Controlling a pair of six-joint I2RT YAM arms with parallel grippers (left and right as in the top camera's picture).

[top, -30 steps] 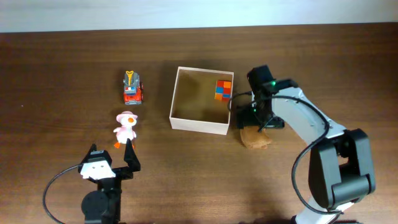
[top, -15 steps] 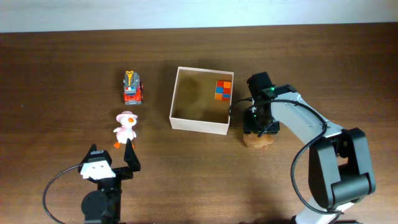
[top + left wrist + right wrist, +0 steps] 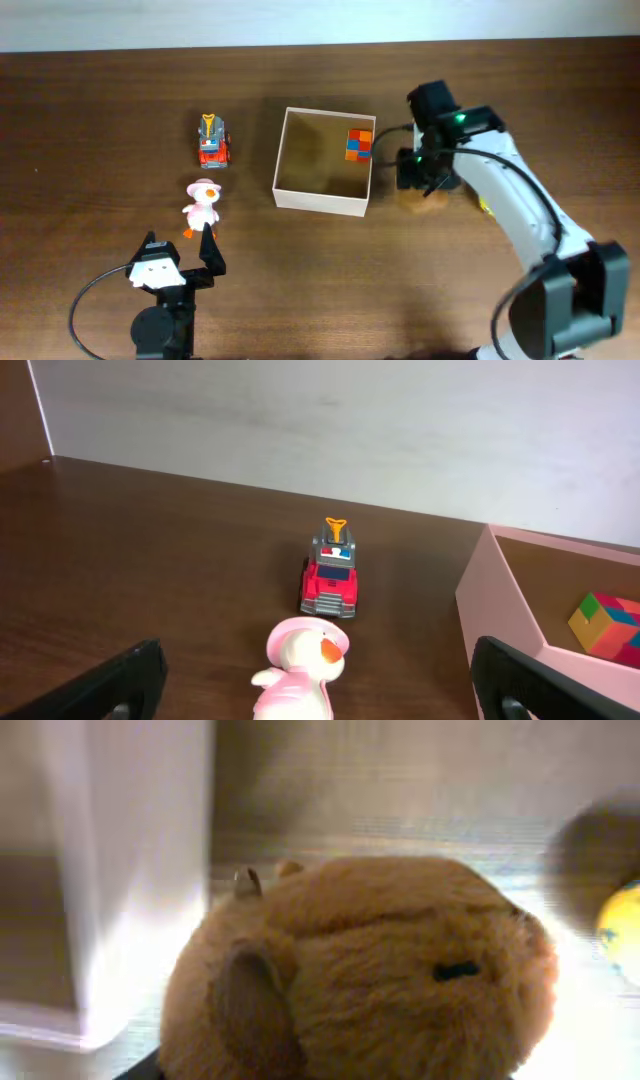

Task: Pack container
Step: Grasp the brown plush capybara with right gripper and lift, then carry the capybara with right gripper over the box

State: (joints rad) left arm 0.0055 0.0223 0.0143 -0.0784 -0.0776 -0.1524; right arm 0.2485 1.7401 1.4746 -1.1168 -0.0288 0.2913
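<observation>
While in container (image 3: pixel 320 203) corner, coloured cube (image 3: pixel 360 145)

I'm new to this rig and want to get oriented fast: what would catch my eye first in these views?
The white-walled container sits mid-table with a multicoloured cube in its far right corner. Just right of it, the right gripper holds a brown plush toy, which fills the right wrist view. Left of the container stand a red toy truck and a pink-hatted duck.
</observation>
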